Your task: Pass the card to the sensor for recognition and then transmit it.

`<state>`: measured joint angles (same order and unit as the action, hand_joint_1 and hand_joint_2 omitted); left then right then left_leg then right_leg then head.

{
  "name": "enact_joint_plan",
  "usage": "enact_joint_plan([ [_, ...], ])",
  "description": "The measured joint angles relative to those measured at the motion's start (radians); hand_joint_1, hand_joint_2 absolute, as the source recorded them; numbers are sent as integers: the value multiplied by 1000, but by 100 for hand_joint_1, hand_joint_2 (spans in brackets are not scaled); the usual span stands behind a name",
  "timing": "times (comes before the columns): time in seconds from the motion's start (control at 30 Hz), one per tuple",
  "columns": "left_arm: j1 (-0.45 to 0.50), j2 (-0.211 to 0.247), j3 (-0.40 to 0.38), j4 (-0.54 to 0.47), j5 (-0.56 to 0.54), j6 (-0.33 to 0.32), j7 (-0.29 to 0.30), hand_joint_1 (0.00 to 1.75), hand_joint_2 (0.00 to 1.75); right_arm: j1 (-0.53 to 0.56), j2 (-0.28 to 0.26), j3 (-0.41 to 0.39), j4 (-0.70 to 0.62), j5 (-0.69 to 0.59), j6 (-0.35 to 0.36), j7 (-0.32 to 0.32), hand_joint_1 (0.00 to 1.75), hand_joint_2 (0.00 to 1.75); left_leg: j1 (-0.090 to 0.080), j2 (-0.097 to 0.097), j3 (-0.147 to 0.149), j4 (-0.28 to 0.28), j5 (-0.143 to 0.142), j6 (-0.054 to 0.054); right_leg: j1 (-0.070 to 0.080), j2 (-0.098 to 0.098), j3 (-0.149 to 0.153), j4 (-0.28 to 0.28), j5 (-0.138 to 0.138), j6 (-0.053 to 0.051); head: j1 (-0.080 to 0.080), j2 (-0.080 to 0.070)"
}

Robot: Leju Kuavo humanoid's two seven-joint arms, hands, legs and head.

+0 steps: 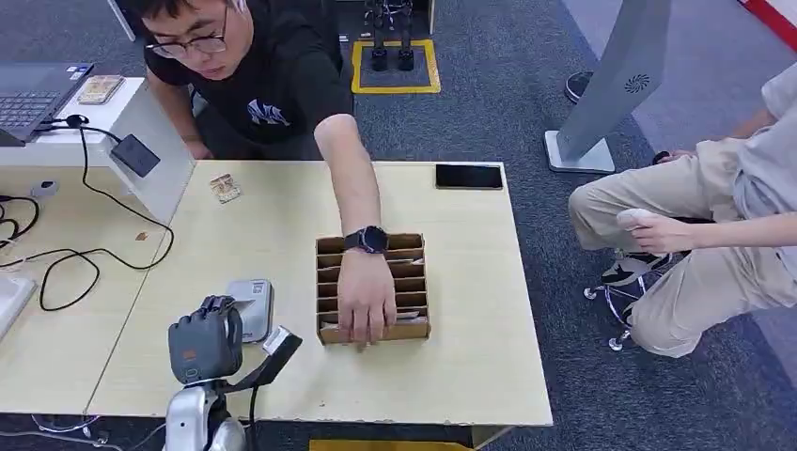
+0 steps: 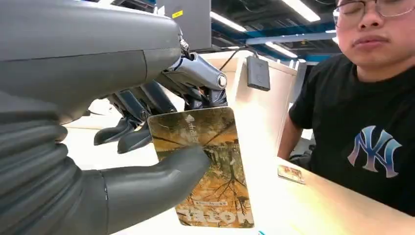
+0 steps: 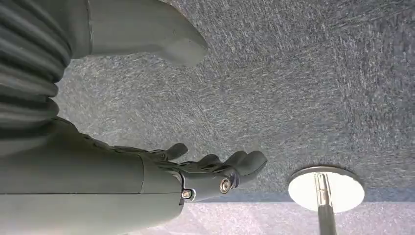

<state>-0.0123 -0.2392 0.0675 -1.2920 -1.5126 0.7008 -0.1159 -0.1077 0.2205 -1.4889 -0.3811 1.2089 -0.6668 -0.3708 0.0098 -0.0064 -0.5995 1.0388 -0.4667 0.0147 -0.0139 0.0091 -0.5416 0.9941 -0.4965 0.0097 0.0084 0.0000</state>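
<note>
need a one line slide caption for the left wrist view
Left robot hand pinches a brown hotel card between thumb and fingers, facing a seated person in a black shirt.

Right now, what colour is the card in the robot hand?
Golden yellow and brown card, like autumn trees; clearest in the left wrist view.

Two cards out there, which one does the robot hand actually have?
The brown-gold card, pinched between the thumb and fingers of the left robot hand. The other card lies flat on the table's far edge, untouched.
</note>
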Motion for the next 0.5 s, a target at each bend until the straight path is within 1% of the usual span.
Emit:
enact_joint_plan([
  [0.1, -14, 8, -15, 17, -5, 0, 16, 175, 175, 0, -2, 6, 2, 4, 0, -3, 0, 175, 0, 0, 0, 0, 0, 0, 0, 0, 0, 0, 0, 0, 0, 0],
  [0.23, -54, 22, -39, 46, -5, 0, 55, 175, 175, 0, -7, 8, 7, 16, 0, -3, 0, 175, 0, 0, 0, 0, 0, 0, 0, 0, 0, 0, 0, 0, 0, 0],
  [0.4, -101, 35, -56, 82, -2, 0, 86, 175, 175, -1, -11, 19, 15, 16, 0, -3, 0, 175, 0, 0, 0, 0, 0, 0, 0, 0, 0, 0, 0, 0, 0, 0],
  [0.5, -129, 40, -63, 113, 5, 0, 87, 175, 175, -1, -13, 25, 18, 16, 0, -1, 0, 175, 0, 0, 0, 0, 0, 0, 0, 0, 0, 0, 0, 0, 0, 0],
])
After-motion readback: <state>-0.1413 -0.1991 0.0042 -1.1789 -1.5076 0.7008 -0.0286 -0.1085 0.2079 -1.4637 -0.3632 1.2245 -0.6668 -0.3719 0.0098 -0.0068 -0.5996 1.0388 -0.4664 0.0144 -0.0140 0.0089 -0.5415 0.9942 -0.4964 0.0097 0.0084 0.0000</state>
